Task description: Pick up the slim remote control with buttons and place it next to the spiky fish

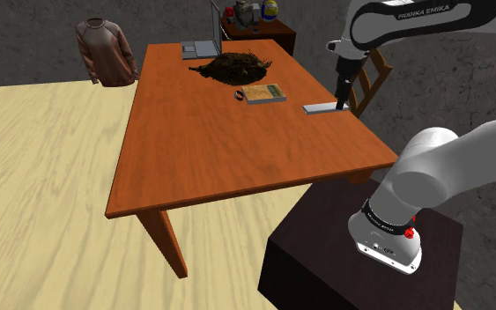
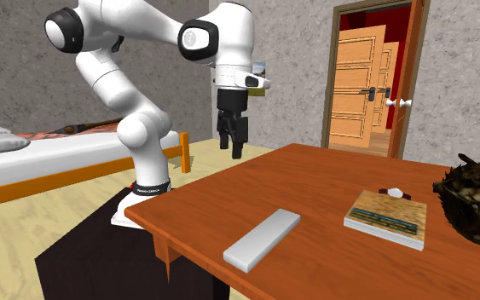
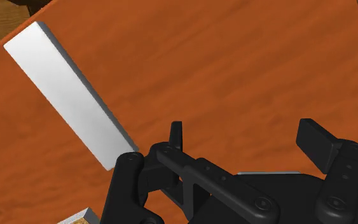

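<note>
**Pincer [image 1: 342, 99] spread above the remote [image 1: 325, 108]**

Reading the shoulder view from its left: the spiky fish [image 1: 234, 66], a dark bristly heap, sits far down the counter [image 1: 193, 150] near a laptop [image 1: 200, 44]. Next a flat book [image 1: 264, 92], then the slim remote, drawn as a plain pale grey slab, lying flat near the counter's edge, well apart from the fish. My pincer hangs above the counter near it, fingers spread, nothing between them, not touching it

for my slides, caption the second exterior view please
Open black gripper hangs above the brown table, the grey remote lying ungrasped near its edge.
</note>
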`<state>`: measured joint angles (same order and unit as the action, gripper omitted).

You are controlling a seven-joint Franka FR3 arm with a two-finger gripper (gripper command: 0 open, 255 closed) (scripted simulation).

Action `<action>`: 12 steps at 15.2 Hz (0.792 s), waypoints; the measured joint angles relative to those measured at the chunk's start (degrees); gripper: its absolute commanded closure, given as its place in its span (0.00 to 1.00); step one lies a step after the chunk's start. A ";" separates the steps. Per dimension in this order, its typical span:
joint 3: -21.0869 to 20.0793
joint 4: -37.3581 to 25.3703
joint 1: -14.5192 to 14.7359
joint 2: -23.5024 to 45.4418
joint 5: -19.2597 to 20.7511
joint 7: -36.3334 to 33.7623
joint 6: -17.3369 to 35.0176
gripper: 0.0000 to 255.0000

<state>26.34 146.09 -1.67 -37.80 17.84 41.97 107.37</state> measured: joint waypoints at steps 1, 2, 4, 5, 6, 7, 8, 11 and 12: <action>1.58 -0.47 0.22 1.43 0.55 2.12 1.47 0.00; 3.10 -0.87 0.53 2.85 0.97 4.18 2.97 0.00; 6.56 -1.95 1.45 6.55 1.47 8.58 6.54 0.00; 8.49 -3.10 2.28 9.15 1.26 10.95 8.56 0.00; 10.35 -4.41 2.92 11.29 1.00 13.57 9.92 0.00; 12.04 -5.20 3.60 13.22 0.60 16.02 11.49 0.00; 13.81 -6.01 4.35 15.32 -0.01 18.54 13.17 0.00; 19.20 -9.28 7.17 22.42 -3.69 27.05 17.68 0.00; 20.88 -10.59 8.10 24.83 -5.50 30.15 18.77 0.00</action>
<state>47.22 135.50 6.43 -12.98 12.34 72.12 126.14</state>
